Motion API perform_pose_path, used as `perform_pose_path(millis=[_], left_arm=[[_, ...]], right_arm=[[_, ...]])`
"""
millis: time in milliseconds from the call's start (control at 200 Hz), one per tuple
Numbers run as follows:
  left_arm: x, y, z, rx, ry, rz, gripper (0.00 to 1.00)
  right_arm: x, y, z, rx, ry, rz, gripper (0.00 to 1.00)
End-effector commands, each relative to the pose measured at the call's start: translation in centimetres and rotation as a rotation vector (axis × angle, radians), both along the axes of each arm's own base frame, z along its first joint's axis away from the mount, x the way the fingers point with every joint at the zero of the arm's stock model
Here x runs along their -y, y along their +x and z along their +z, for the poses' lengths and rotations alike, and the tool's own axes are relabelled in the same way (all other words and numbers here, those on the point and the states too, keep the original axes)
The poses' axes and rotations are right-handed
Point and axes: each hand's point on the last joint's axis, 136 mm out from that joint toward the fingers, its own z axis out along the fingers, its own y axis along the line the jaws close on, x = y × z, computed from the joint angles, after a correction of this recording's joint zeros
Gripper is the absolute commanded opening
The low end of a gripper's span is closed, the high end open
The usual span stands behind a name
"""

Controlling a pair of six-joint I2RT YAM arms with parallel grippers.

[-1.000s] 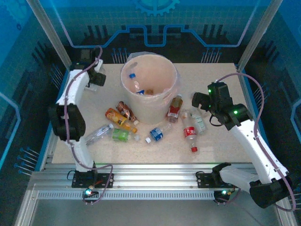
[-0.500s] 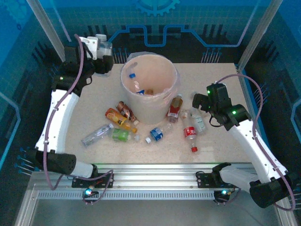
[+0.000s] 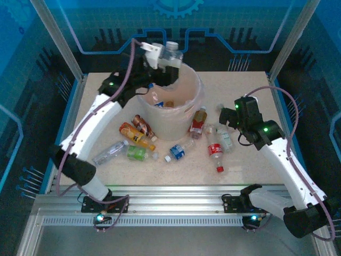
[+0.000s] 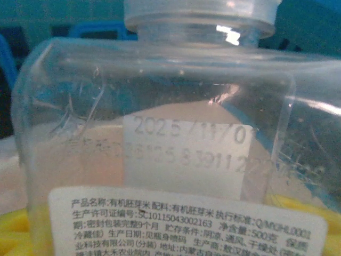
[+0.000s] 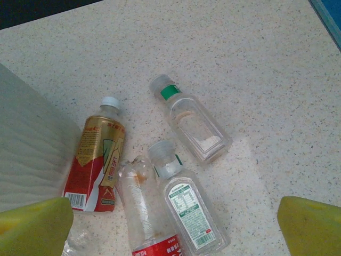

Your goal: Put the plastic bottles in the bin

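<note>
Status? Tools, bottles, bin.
Left tool shut on clear bottle, above far rim of bin. Right tool open over loose bottles on table. Nothing blocking bin mouth.

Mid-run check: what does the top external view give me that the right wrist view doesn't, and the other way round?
Top external: the left end effector holds a clear bottle above the far rim of the bin, and more bottles, such as the orange bottle, lie left of the bin. Right wrist: fine detail, like the neck ring of the green-banded bottle, plus the open yellow pads of the right end effector. Both: the red-and-gold bottle beside the bin, with the red-labelled bottle nearby.
</note>
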Motion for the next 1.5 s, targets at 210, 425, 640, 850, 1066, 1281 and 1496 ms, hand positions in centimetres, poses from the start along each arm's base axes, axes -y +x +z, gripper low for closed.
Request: perform_pose_path(millis=[210,425,640,850,1066,1281,1496], left_arm=[[3.5,0.1,-4.0,-0.087,0.133,0.025,0.70],[2.5,0.1,-8.5,-0.192,0.201,0.099,0.72],[1.4,0.4,-11.8,-0.259,0.276,0.159,0.73],[1.5,1.1,-14.4,-0.305,0.325,0.171,0.73],[1.0,1.7,-16.8,-0.344,0.390,0.192,0.75],[0.9,1.9,-18.7,-0.381,0.419,0.185,0.78],[1.1,2.2,-19.6,-0.402,0.423,0.177,0.87]], right_arm=[[1.2,-0.6,-0.2,-0.015,-0.034,-0.026,1.00],[1.6,-0.3,-0.7,-0.045,-0.049,-0.042,1.00],[1.8,0.1,-1.6,-0.092,-0.017,-0.044,1.00],[2.2,0.6,-3.1,-0.152,-0.002,-0.034,1.00],[2.7,1.3,-5.2,-0.253,-0.017,0.024,1.00],[3.8,3.0,-8.2,-0.357,-0.055,0.069,1.00],[5.0,5.7,-10.7,-0.421,-0.032,0.099,1.00]])
